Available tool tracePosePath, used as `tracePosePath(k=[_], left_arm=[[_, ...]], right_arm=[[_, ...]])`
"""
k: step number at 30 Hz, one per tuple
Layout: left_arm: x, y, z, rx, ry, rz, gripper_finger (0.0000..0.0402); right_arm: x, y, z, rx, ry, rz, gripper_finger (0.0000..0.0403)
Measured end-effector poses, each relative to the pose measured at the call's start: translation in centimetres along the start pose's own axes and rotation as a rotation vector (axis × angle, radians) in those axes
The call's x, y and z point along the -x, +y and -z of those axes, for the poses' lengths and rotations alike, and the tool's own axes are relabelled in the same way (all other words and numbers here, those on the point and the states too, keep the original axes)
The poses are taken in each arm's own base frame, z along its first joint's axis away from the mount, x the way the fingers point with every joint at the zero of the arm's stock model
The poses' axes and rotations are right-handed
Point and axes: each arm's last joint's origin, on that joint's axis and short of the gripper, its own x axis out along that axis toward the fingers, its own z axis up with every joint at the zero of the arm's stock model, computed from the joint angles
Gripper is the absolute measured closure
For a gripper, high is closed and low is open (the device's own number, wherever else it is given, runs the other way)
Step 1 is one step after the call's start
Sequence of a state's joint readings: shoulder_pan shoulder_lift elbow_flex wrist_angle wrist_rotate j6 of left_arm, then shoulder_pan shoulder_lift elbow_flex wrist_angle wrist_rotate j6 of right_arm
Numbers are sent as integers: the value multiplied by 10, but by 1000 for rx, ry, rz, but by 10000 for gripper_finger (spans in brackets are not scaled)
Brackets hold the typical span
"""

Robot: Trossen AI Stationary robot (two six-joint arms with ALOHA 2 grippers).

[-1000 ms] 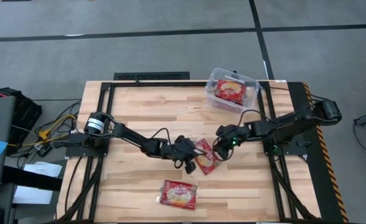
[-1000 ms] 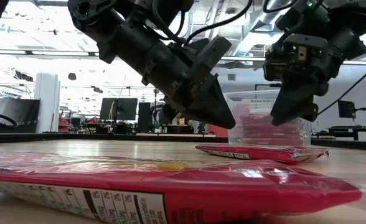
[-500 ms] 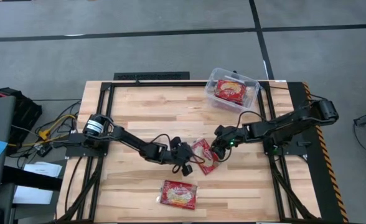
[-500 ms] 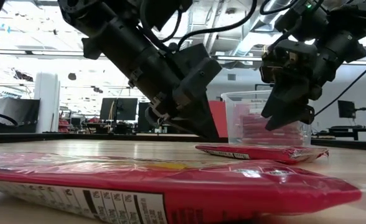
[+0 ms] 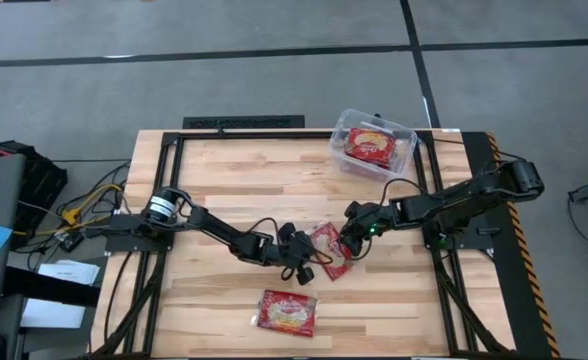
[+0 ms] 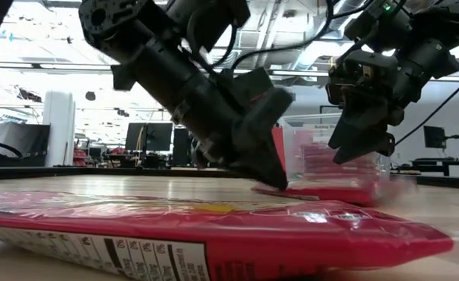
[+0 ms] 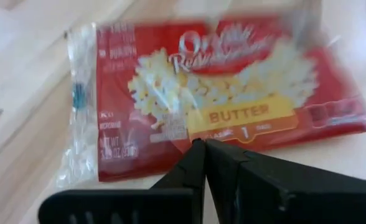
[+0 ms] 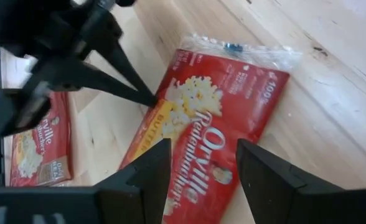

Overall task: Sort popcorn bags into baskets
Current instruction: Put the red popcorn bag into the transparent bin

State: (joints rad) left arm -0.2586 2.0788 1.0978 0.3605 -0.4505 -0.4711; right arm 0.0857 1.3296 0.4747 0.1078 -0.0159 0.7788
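Observation:
One red butter popcorn bag (image 5: 329,250) lies flat in the middle of the table, also seen in the left wrist view (image 7: 220,93) and in the right wrist view (image 8: 214,118). My left gripper (image 5: 307,264) is shut, with its tips (image 7: 201,144) at the bag's long left edge. My right gripper (image 5: 351,243) is open and hovers over the bag's right part (image 8: 203,143), clear of it in the low view (image 6: 362,148). A second bag (image 5: 287,312) lies flat near the table's near edge. The clear basket (image 5: 339,135) stands at the far right with a bag (image 5: 371,146) inside. My left gripper presses its shut fingertips (image 6: 279,182) against the long left edge (image 7: 177,158) of the middle bag. The fingers slant down from the table's left, lying across that edge. The bag rests on the table.
The near bag (image 6: 175,234) fills the foreground of the low view. Bare wood lies left of the arms and between the middle bag and the basket (image 6: 300,133). Black frame rails run along the table's left, right and far sides.
My left gripper has dropped to the table at the middle bag's edge. The bag shows blurred in the low view and in the left wrist view. My right gripper sank a little toward the bag, then stayed.

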Motion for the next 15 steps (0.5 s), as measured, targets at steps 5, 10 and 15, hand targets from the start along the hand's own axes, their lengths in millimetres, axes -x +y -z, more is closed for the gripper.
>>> tracePosePath(k=[5,10,15], left_arm=[[-7,1,12,6,48,11,401],[-15,1,23,68,79,43,401],[-15,1,25,52,94,50,402]], right_arm=[[0,1,2,-57,23,-6,189],[0,-1,10,-98,63,54,177],[1,2,15,-92,80,62,175]])
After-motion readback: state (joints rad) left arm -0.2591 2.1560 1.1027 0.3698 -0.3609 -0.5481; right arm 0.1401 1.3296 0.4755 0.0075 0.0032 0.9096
